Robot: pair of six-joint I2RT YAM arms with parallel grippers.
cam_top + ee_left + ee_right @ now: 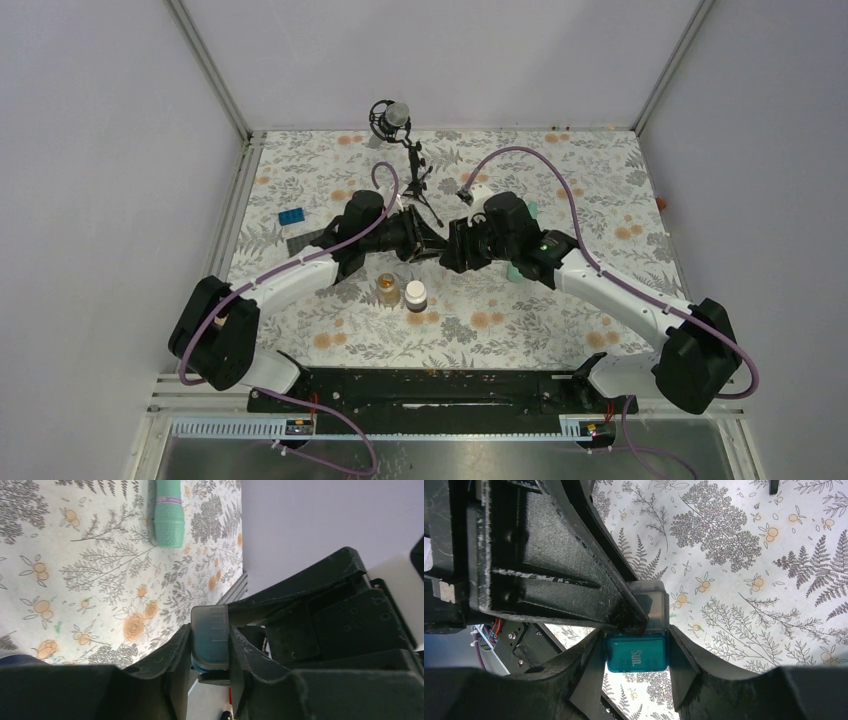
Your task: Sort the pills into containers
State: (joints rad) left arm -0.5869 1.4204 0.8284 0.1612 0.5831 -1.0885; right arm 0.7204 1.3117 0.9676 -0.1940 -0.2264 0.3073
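Closest to the right wrist lens, the right gripper (pixel 636 645) has its dark fingers (pixel 589 667) clamped on the two side faces of the teal cube (pixel 636 655), which bears the print "Sun." on the face turned to the camera. Directly above it and touching it sits the grey cube (pixel 658 602), translucent, with a finger of the other arm lying across most of it.

From the left wrist, the left gripper (pixel 210 635) has its fingers (pixel 172 655) pressed against both sides of the same small stack. The grey cube (pixel 210 622) is at the top and the teal cube (pixel 206 662) shows just below it. The stack is held in the air above the flowered worktop (pixel 600 190), between the two arms where they meet at mid-table.

The mint-green strip (pixel 168 515) lies flat on the cloth, well apart from the held cubes. From above, only its two ends poke out, one on each side of the right gripper.

Nearer the arm bases stands the small clear jar (pixel 387 281), and the pills (pixel 387 291) show only as an amber fill inside it, too small to tell singly. A white-capped bottle (pixel 415 295) stands just beside the jar. On the left of the cloth lie a blue brick (pixel 292 216) and a dark grey plate (pixel 303 243), the plate partly under the left arm.
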